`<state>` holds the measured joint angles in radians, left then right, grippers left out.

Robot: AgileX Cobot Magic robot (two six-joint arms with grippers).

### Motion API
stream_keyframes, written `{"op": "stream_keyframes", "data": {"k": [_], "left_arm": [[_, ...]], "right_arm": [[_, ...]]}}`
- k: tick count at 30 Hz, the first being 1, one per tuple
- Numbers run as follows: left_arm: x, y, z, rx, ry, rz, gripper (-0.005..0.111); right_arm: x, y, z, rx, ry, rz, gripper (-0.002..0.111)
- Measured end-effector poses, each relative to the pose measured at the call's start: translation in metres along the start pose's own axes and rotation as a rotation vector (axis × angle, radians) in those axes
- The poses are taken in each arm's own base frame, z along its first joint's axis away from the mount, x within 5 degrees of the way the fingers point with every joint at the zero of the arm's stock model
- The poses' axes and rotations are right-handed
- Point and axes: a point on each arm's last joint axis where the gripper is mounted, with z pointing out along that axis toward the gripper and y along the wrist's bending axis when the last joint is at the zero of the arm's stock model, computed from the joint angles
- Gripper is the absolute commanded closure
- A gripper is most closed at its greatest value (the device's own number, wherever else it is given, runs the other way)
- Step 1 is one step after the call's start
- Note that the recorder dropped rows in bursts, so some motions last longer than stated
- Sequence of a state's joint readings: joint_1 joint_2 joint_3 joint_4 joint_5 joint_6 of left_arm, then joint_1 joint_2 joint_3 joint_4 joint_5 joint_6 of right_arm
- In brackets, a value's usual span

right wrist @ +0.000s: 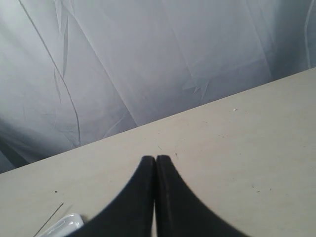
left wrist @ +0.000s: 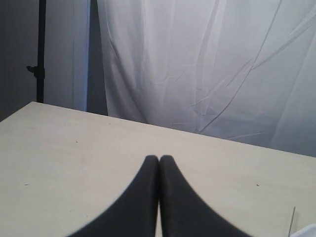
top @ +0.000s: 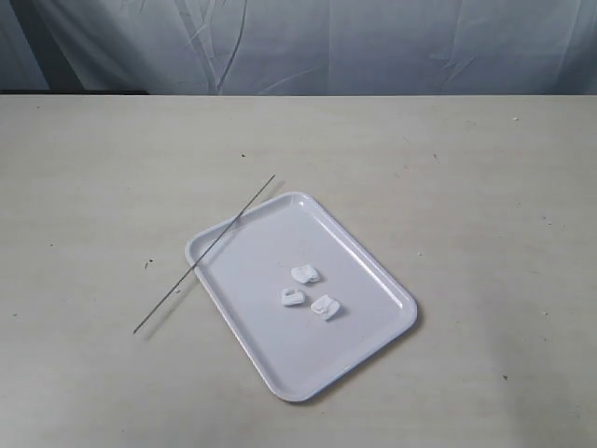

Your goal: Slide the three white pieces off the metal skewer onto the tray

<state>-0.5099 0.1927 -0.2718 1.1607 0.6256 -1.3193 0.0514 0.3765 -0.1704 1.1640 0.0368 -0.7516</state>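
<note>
The three white pieces (top: 292, 297) lie close together near the middle of the tray (top: 252, 280). The bare skewer (top: 205, 254) rests slanted across the tray's left corner, both ends out over the surface (top: 466, 187). The left gripper (left wrist: 159, 160) and the right gripper (right wrist: 156, 160) each have their jaws pressed together.

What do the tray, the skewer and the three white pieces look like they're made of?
Tray: probably plastic, glossy white, with a moulded low rim and rounded corners. Skewer: looks metal, a very thin straight grey rod. White pieces: soft-looking matte lumps, irregular, perhaps marshmallow; too small to be sure.
</note>
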Motion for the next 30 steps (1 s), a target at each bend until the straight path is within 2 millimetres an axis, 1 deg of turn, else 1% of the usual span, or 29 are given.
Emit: {"op": "stream_keyframes", "data": {"k": [14,19,21,23,26,27,30], "left_arm": [[0.000,0.001,0.000,-0.012,0.001,-0.008,0.107],[-0.003,0.011,-0.003,-0.164,-0.039,0.015,0.107],[-0.004,0.011,-0.005,-0.190,-0.060,0.028,0.107],[-0.007,0.009,-0.005,-0.186,-0.091,0.056,0.107],[-0.011,0.003,-0.006,-0.155,-0.138,0.152,0.107],[-0.012,0.000,-0.005,-0.130,-0.151,0.198,0.107],[-0.015,-0.007,-0.005,-0.066,-0.184,0.264,0.107]], "right_arm": [[0.000,0.000,0.000,0.000,0.000,0.000,0.109],[0.000,0.000,0.000,-0.001,0.001,0.000,0.109],[0.000,0.000,0.000,-0.002,0.003,0.000,0.109],[0.000,0.000,0.000,-0.004,0.004,0.000,0.109],[0.000,0.000,0.000,-0.004,0.004,0.000,0.109],[0.000,0.000,0.000,-0.004,0.004,0.000,0.109],[0.000,0.000,0.000,-0.004,0.004,0.000,0.109]]}}
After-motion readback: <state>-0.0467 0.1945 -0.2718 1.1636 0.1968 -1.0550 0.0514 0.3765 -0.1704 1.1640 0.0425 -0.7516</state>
